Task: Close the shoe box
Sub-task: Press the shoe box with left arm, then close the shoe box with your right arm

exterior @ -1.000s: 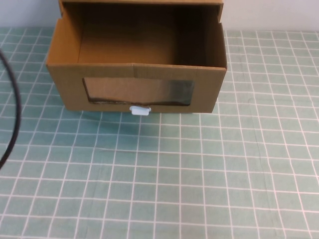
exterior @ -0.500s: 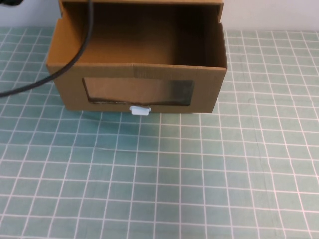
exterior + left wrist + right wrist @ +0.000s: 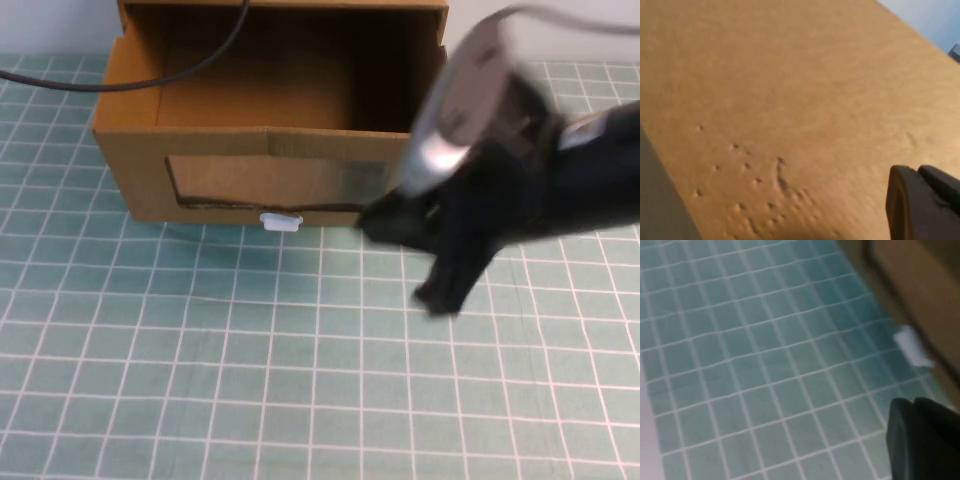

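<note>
The shoe box (image 3: 270, 150) sits at the far edge of the green grid mat (image 3: 250, 380), its hinged lid folded up at the back and its top open. The clear window (image 3: 270, 182) sits in the middle of the box's front, with the white pull tab (image 3: 281, 221) just below it.

The right gripper (image 3: 440, 262) is at the front right corner of the shoe box, well above the mat. It is blurred, so whether its fingers are parted or closed cannot be told.

The left gripper (image 3: 920, 207) is close against a plain cardboard face of the shoe box; its finger state cannot be told either.

Handling judgement: the cardboard appears light and moderately stiff, but the window film likely flexes. Swing the raised lid forward and down over the open top while steadying the box, since a light box may slide.
</note>
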Robot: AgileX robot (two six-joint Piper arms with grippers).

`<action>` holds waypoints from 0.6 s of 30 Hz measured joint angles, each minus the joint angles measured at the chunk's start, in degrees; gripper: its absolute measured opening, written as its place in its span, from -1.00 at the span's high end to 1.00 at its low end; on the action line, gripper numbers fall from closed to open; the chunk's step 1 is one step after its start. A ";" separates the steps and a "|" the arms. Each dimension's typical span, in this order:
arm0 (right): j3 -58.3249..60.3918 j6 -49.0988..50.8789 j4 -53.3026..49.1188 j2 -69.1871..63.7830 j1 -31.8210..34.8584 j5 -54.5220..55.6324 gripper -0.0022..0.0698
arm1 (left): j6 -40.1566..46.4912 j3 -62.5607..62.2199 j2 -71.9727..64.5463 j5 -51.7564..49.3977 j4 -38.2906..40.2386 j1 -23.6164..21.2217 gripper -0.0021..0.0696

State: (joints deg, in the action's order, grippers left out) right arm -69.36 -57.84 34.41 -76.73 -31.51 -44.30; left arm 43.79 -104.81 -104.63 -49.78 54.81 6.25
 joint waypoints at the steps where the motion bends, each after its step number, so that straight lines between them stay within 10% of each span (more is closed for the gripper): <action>1: 0.00 -1.61 0.00 -1.19 -2.40 0.00 0.98 | -0.96 -0.95 -1.32 -0.27 0.00 0.13 0.95; 8: 6.75 -9.29 0.12 -7.98 -14.85 13.90 0.98 | -3.55 -3.42 -4.74 -0.15 -0.59 2.13 0.95; 18: 8.81 -10.33 1.77 -18.14 -15.27 35.61 0.98 | -3.63 -3.42 -4.74 -0.25 -0.59 2.31 0.95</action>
State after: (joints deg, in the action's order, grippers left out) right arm -60.54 -68.17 36.18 -94.87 -46.78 -8.69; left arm 40.16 -108.23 -109.37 -50.03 54.23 8.56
